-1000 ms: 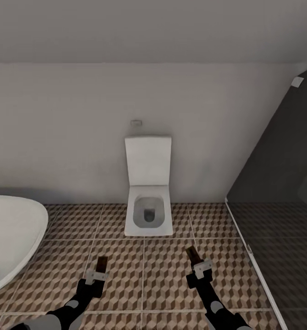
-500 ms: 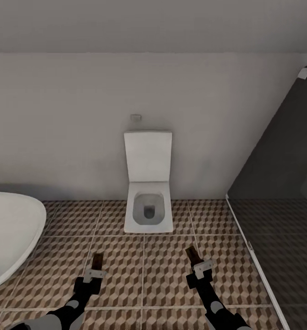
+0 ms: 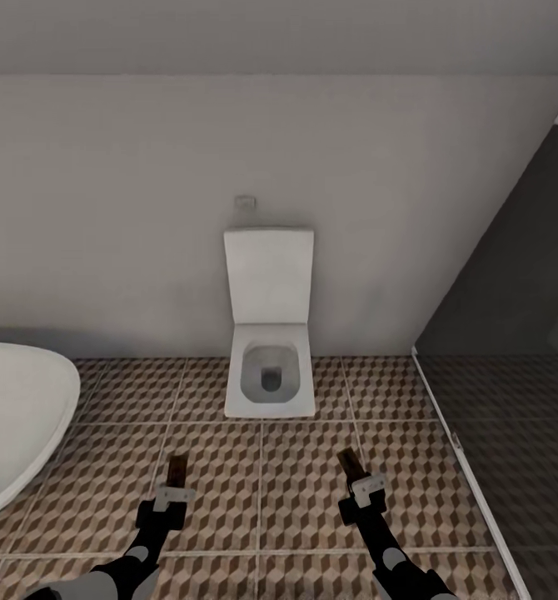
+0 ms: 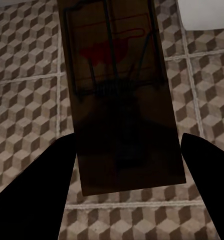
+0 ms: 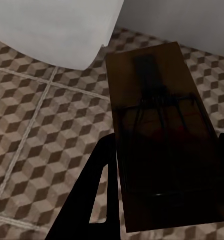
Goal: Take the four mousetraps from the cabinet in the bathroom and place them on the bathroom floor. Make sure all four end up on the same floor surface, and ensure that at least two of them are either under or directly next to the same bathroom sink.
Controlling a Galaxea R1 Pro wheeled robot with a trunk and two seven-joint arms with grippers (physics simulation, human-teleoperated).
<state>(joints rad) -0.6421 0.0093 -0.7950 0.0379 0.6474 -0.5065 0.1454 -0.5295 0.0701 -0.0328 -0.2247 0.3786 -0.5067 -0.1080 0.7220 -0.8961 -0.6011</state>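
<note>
Nearest me, the left tool [image 3: 173,492] pinches a mousetrap [image 3: 176,471] jutting forward over the tiled floor [image 3: 262,483]; the right tool [image 3: 361,483] pinches another trap [image 3: 349,463]. Beyond stands the toilet [image 3: 269,333].

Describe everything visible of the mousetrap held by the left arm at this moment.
The mousetrap is a flat, rectangular, dark brown wooden board carrying dark wire parts and a red mark near its far end. It sits between the two dark fingers of the left hand, pinched at its near end and jutting forward, held above the cube-patterned bathroom floor. In the head view it appears as a small brown strip pointing toward the white toilet.
</note>
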